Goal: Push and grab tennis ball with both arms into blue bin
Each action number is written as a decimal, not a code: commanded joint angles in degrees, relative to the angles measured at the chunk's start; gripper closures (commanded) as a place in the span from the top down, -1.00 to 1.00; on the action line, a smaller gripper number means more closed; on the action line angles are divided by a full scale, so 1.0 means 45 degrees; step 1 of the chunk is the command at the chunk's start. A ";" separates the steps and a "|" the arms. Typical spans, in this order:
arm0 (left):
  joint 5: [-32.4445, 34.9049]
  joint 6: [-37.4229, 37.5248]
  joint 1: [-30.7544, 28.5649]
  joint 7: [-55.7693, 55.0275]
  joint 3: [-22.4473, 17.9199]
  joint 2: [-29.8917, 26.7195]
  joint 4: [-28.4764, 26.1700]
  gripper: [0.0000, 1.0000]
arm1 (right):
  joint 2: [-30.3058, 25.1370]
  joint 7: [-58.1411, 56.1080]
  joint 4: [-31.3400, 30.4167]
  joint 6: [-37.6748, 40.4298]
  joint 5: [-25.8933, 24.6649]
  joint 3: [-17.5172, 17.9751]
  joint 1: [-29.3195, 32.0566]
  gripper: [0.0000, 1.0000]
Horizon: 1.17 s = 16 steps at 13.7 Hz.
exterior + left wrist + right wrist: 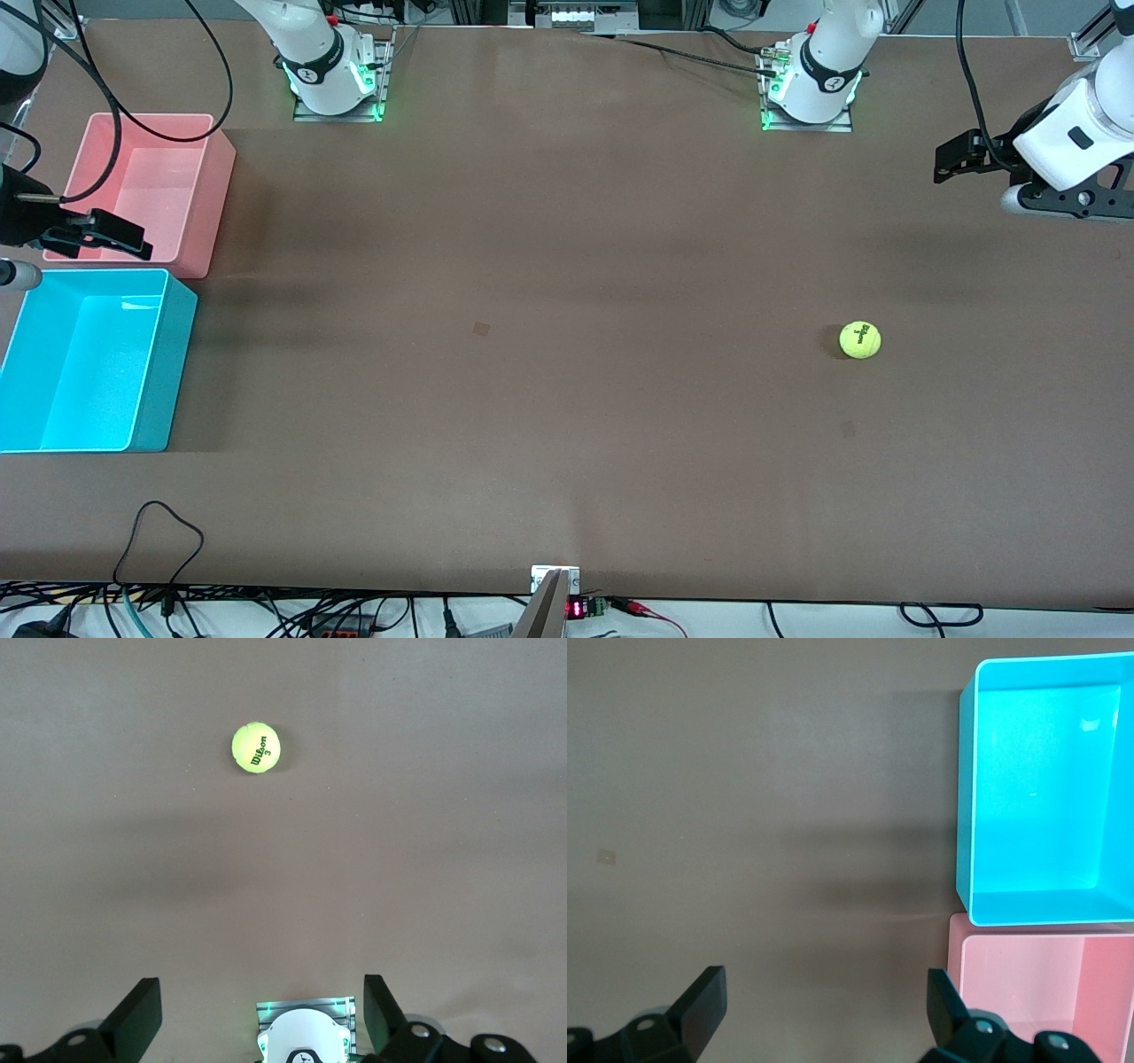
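Note:
The tennis ball [859,339] is yellow-green with dark lettering and lies alone on the brown table, toward the left arm's end. It also shows in the left wrist view [256,747]. My left gripper [961,164] hangs high over the bare table at that end, open and empty [261,1005], well apart from the ball. The blue bin [164,372] stands at the right arm's end and looks empty [1028,904]. My right gripper [106,235] hangs open and empty [824,1001] over the edge of the pink bin, next to the blue bin.
A pink bin [208,204] stands against the blue bin, farther from the front camera, and also shows in the right wrist view [1028,992]. The two arm bases [337,84] [811,89] stand along the table's back edge. Cables lie along the front edge.

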<state>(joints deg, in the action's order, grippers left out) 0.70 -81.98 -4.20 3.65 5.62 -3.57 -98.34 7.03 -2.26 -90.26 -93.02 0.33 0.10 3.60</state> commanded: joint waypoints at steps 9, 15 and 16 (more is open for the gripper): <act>0.0158 0.1147 -0.0003 0.0146 0.0080 0.1243 0.1073 -0.74 | 0.0567 -0.0064 -0.0097 0.0828 0.0104 0.0154 -0.0351 1.00; 0.0275 0.1128 -0.0100 0.2772 0.0041 0.1243 0.0937 -0.99 | 0.0586 -0.0064 -0.0097 0.0984 0.0104 0.0154 -0.0448 1.00; 0.0430 0.1147 -0.0178 0.3730 0.0021 0.1262 0.0859 -1.00 | 0.0586 -0.0064 -0.0097 0.1003 0.0104 0.0154 -0.0449 1.00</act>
<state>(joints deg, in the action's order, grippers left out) 0.91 -78.05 -4.29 12.45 5.73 1.29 -95.36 10.09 -2.38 -90.39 -89.09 0.33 0.78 1.89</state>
